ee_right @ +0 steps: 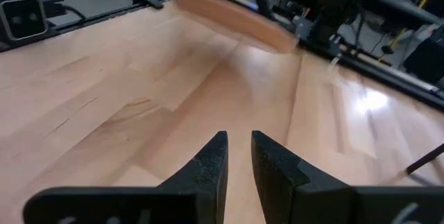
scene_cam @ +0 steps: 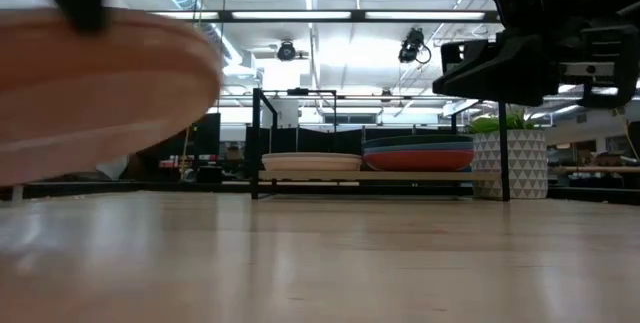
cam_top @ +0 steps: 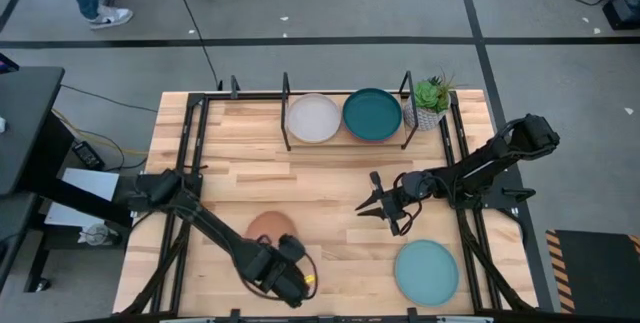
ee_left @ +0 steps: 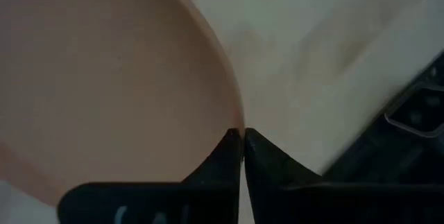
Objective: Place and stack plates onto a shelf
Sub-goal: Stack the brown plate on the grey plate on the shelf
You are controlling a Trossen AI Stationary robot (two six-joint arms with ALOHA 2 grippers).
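Pinching the round, flat, matte terracotta plate [ee_left: 104,78] by its rim between closed fingers of the left gripper [cam_top: 285,275], lifted and tilted. Risking a slip: thin edge grip, most weight hanging beyond the jaws. Right gripper [cam_top: 385,206] parted, holding nothing. Waiting on the black metal-rod shelf [cam_top: 285,113], well beyond the jaws: stacked plates.

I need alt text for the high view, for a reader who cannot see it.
Seen from above, the left gripper is shut on the rim of a round terracotta plate near the wooden table's front. The right gripper hovers mid-table, holding nothing. The black metal-rod shelf holds cream and dark teal plates.
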